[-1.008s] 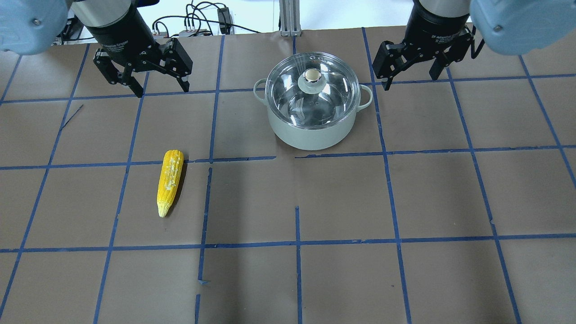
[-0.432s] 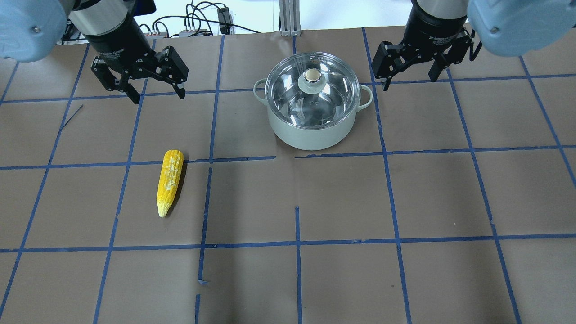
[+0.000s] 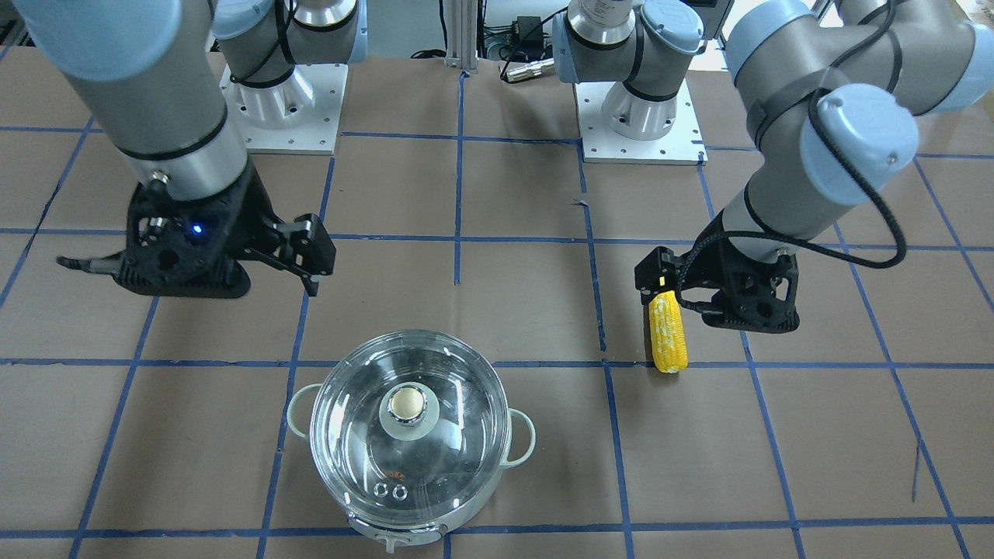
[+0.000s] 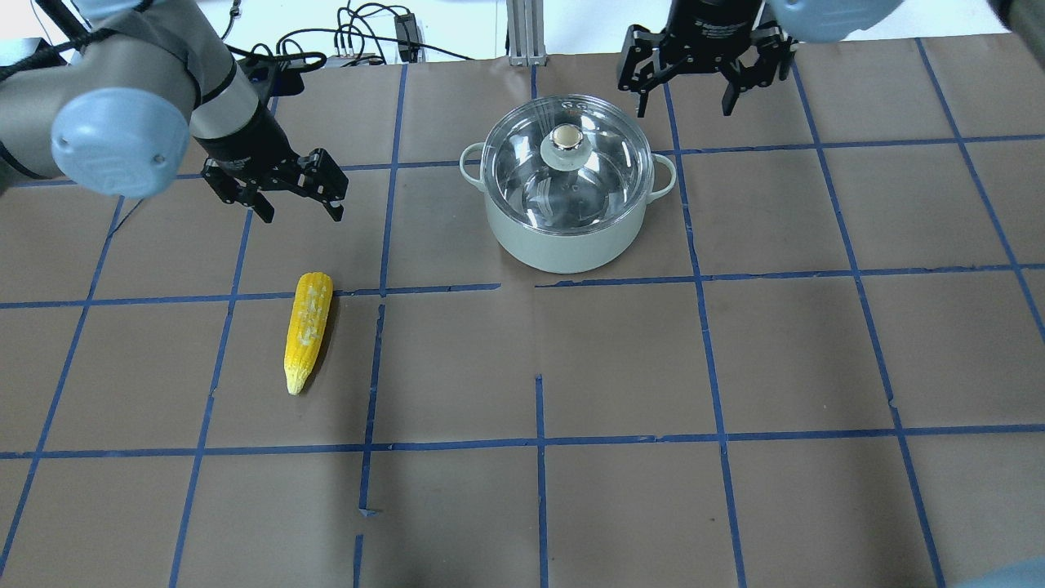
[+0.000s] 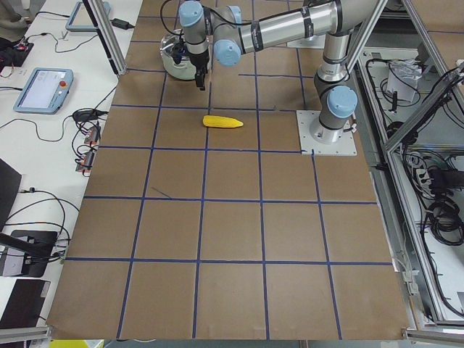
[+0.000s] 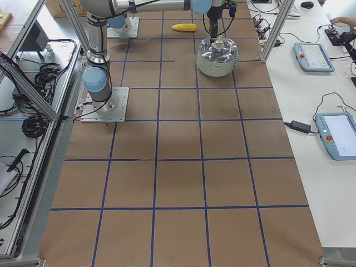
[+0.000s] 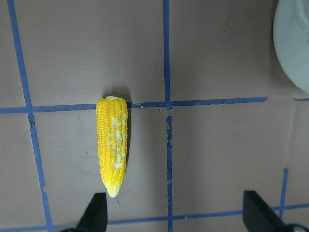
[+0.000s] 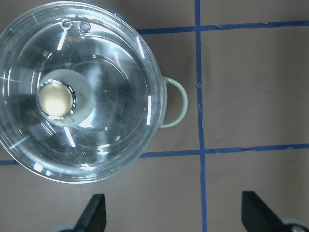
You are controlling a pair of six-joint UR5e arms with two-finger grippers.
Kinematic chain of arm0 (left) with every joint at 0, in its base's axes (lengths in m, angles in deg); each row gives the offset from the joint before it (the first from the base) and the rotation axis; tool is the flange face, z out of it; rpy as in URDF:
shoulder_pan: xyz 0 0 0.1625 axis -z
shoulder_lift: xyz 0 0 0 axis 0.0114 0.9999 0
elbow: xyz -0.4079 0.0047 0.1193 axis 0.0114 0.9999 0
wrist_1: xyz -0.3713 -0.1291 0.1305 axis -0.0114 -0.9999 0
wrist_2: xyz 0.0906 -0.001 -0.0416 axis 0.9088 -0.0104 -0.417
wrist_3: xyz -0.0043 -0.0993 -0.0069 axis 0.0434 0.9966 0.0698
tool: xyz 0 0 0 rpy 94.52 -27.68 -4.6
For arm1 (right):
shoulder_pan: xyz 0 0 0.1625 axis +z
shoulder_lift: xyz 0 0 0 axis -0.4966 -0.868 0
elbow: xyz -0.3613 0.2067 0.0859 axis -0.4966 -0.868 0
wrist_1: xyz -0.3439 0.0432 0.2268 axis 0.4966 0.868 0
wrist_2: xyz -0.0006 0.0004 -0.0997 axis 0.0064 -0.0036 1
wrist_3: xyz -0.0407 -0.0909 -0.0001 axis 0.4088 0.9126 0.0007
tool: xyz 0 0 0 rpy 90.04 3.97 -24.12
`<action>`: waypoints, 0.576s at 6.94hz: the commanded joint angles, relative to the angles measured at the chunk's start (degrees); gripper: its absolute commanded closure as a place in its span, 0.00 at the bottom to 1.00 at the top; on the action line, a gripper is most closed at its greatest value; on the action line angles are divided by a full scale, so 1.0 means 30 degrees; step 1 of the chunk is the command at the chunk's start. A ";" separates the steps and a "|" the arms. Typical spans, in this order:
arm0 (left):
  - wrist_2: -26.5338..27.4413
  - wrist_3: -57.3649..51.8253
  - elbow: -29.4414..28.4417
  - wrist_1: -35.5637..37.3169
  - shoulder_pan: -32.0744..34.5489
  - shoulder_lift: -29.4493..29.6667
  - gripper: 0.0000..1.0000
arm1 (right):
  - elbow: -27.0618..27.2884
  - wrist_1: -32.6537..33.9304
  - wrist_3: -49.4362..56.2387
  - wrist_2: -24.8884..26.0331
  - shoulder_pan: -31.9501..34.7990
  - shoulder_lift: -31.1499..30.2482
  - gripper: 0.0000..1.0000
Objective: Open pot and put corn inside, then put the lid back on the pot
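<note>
The front camera looks steeply down on the bench (image 3: 497,194) toward the arm bases (image 3: 283,109) at its top edge. The overhead camera looks the opposite way, forward and down. Two side cameras look along the bench from its ends, far back. Wrist cameras look straight down, close: left on the corn (image 7: 112,145), right on the pot (image 8: 183,102). All four fixed views share both.

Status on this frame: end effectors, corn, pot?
Left end effector open, right end effector open, both empty. Lid on pot; corn on table. No obstacles seen.
</note>
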 commanded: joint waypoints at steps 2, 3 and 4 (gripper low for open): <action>-0.0010 -0.1727 0.2264 0.2995 -0.1779 0.0771 0.00 | -0.2156 0.1149 -0.3999 0.0046 0.2347 0.3851 0.04; -0.0010 -0.1998 0.2906 0.3314 -0.1815 0.0770 0.00 | -0.2185 0.1846 -0.4011 0.0015 0.2293 0.4378 0.02; -0.0010 -0.2059 0.3783 0.4884 -0.1844 0.0770 0.00 | -0.2156 0.2520 -0.3953 -0.0043 0.2205 0.4557 0.02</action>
